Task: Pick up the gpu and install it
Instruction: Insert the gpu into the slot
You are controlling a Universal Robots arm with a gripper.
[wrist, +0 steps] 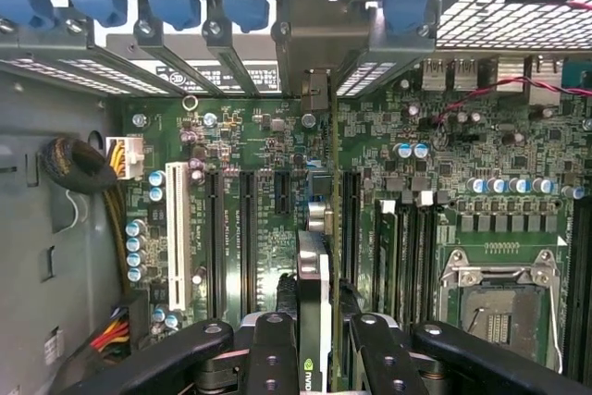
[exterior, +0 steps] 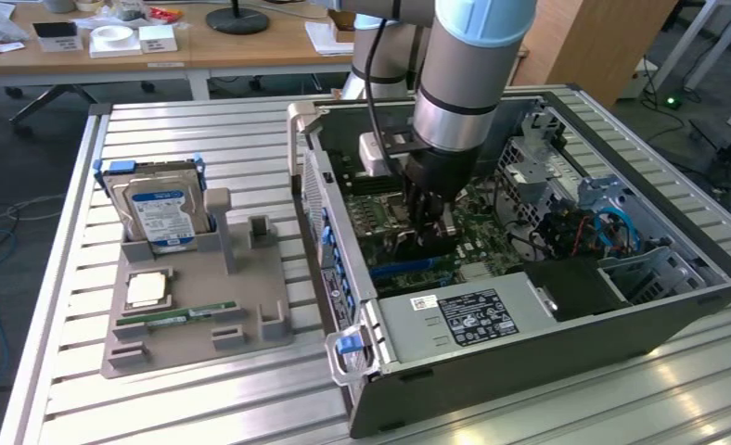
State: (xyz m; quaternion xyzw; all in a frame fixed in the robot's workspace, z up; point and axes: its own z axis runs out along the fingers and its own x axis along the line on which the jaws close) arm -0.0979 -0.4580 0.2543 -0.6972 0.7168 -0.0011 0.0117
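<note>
At the exterior view's left, a grey holder [exterior: 257, 326] lies on the slatted metal table [exterior: 217, 148]. In it a hard drive [exterior: 161, 218] with a blue label stands on its edge; in front of the drive a square processor chip [exterior: 147, 289] lies flat, and a slim green memory stick [exterior: 173, 318] lies just beside it. Toward the middle is an open computer case [exterior: 564, 343], laid on its side so that the motherboard [exterior: 490, 246] faces up. The arm [exterior: 471, 74] reaches down from above into this case, and the gripper [exterior: 425, 230] is low over the board, near the middle of the case. The gripper is clamped on the gpu [wrist: 314, 261]: in the wrist view the two black fingers [wrist: 270, 349] press on both faces of the thin card, which stands upright on its edge between them. The card runs parallel with the long black slots [wrist: 248, 228] of the board, and the processor socket [wrist: 499, 307] is well apart from it. Whether its lower edge sits in a slot, I cannot tell. In front of the gripper, against the near wall of the case, sits a grey power supply [exterior: 465, 320] with a black label, and blue cables [exterior: 607, 227] hang further to the exterior view's right
</note>
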